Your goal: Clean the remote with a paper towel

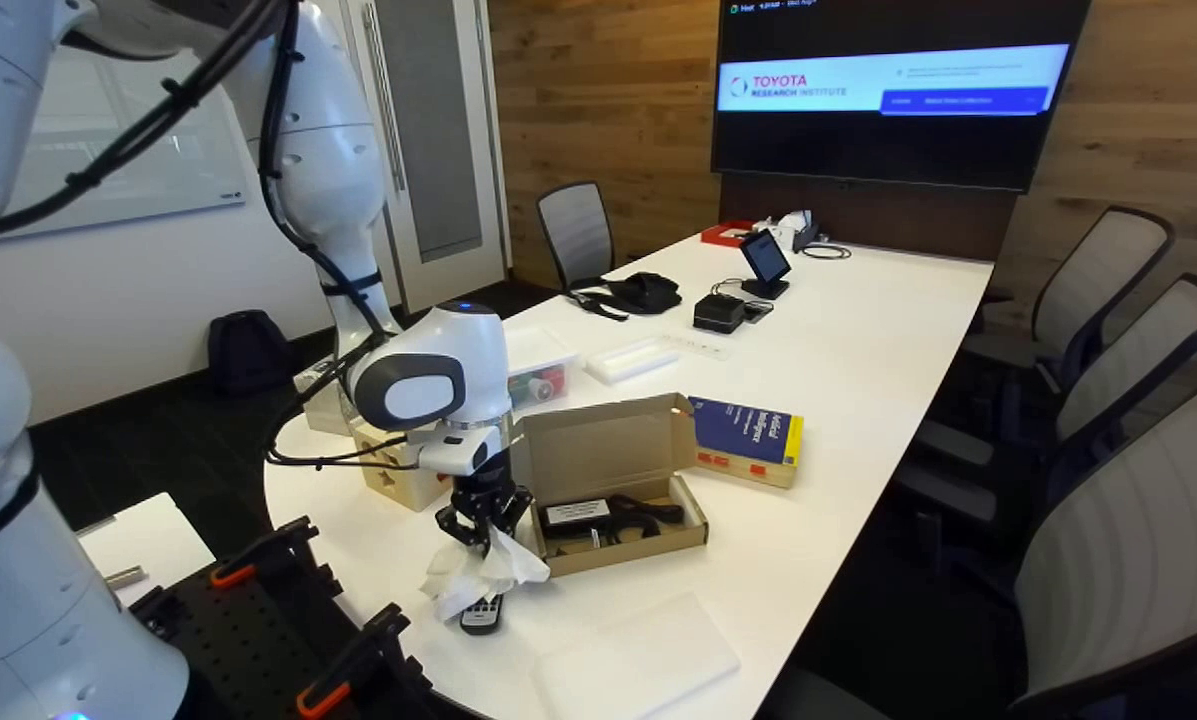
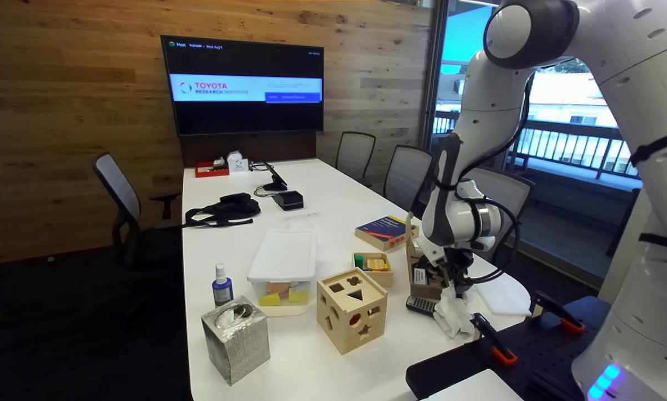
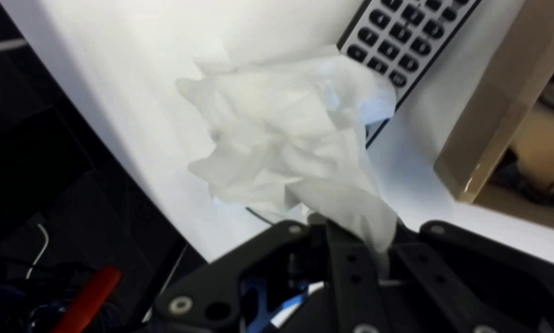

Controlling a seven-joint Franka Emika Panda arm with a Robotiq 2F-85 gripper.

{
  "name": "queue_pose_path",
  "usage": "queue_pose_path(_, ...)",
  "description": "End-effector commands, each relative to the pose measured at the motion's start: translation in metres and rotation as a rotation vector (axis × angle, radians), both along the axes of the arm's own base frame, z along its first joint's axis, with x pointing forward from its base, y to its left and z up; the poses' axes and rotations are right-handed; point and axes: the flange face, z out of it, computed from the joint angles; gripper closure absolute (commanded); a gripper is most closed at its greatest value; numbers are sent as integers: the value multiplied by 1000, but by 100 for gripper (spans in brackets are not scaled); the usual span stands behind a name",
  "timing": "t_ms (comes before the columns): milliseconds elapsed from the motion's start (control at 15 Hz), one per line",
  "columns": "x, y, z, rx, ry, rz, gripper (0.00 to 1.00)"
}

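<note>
The remote (image 1: 481,616) lies on the white table, dark with rows of buttons. It also shows in an exterior view (image 2: 420,304) and in the wrist view (image 3: 408,39). The crumpled white paper towel (image 1: 478,575) drapes over part of the remote and hides that part; it also shows in an exterior view (image 2: 453,316) and in the wrist view (image 3: 286,134). My gripper (image 1: 488,540) points down above the remote and is shut on the paper towel, with a fold pinched between the fingers (image 3: 357,231). I cannot tell how firmly the towel touches the remote.
An open cardboard box (image 1: 628,545) with a dark item inside stands close beside the gripper. A wooden shape cube (image 2: 351,312), a tissue box (image 2: 235,340) and a lidded plastic bin (image 2: 284,262) stand nearby. A flat white sheet (image 1: 638,660) lies near the table edge. A book (image 1: 748,440) lies behind the box.
</note>
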Motion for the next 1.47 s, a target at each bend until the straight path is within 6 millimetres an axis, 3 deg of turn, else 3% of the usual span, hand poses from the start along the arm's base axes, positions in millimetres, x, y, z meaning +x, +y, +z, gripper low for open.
queue_pose_path(0, 24, 7, 7, 103, -57, 74, 100)
queue_pose_path(333, 48, 20, -3, 235, -84, 187, 100)
queue_pose_path(600, 45, 13, -6, 263, -84, 217, 100)
queue_pose_path(1067, -6, -50, -3, 113, 16, -19, 100)
queue_pose_path(1400, -38, -81, -2, -4, 108, -204, 100)
